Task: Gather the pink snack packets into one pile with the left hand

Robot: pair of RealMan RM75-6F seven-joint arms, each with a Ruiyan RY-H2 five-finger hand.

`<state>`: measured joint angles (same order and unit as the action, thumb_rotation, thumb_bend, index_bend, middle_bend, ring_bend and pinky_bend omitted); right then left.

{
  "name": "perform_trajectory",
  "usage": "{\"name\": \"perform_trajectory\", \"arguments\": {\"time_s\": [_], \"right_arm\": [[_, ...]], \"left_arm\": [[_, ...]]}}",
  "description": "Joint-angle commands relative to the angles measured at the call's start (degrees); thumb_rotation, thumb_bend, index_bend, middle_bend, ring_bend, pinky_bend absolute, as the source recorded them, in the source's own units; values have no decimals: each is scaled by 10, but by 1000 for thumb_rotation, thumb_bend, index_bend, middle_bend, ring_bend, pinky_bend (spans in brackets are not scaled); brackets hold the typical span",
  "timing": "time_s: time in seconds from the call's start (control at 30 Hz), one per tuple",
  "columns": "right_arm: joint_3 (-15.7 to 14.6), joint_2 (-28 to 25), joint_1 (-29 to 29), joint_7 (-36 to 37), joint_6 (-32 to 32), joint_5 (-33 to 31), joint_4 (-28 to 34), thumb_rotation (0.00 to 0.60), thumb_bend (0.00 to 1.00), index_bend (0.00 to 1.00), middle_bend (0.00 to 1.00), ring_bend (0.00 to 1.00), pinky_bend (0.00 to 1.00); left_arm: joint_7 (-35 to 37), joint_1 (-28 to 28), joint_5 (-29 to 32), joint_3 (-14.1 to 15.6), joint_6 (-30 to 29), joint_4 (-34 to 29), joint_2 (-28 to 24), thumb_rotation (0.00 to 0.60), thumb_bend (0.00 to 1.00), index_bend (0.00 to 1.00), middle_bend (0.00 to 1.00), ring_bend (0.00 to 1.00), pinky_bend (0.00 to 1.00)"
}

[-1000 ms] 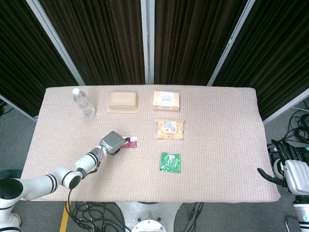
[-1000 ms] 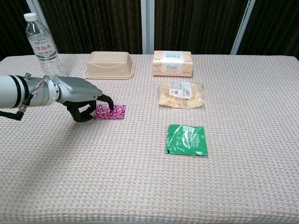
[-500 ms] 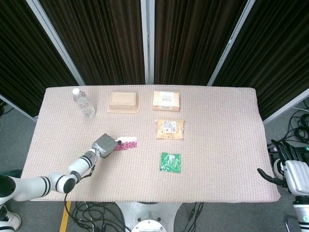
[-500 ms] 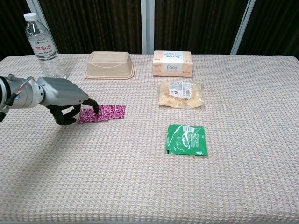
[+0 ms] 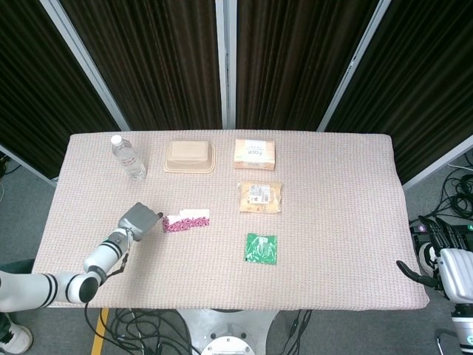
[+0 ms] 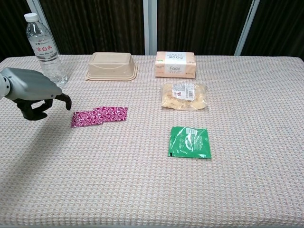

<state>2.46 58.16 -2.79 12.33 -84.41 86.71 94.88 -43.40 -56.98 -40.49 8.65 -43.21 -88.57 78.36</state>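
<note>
Table: woven pink cloth; most things on it lie to the left hand's right.
Left hand: fingers curled in, holding nothing; it has drawn back leftwards off the packets and now sits just beside them, apart.
Right hand: parked past the table's far right edge; grip unclear.
Pink snack packets: two, overlapping end to end, just right of the left hand; a second ago only one showed.
Meaning: the drag spread them, so the pile looks unfinished.
</note>
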Motion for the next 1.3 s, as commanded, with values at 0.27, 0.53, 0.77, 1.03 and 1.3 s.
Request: {"name": "perform_trajectory", "arguments": {"time_s": [0.27,0.53,0.77,1.03,1.3], "right_arm": [[0,-1,0,0,5,-6,-2,93,88,64,111,0,77],[-1,3,-1,2,12,-9,-6,86,88,65,111,1,76],[0,4,-2,5,14,-11,-9,89,87,65,111,0,77],[0,5,-3,6,16,-8,-11,92,88,65,111,0,76],[0,4,-2,3,12,-7,-8,94,87,64,112,1,76]], "left_arm": [[18,-14,-11,-23,10,23,50,600,539,276,811,842,862],[17,-23,-5,-27,6,40,77,600,539,276,811,842,862],[0,-35,23,-14,15,40,82,600,539,276,811,842,862],[-20,-44,62,10,5,20,67,600,539,275,812,842,862],[-24,-37,69,37,-17,-8,40,600,539,276,812,842,862]]}}
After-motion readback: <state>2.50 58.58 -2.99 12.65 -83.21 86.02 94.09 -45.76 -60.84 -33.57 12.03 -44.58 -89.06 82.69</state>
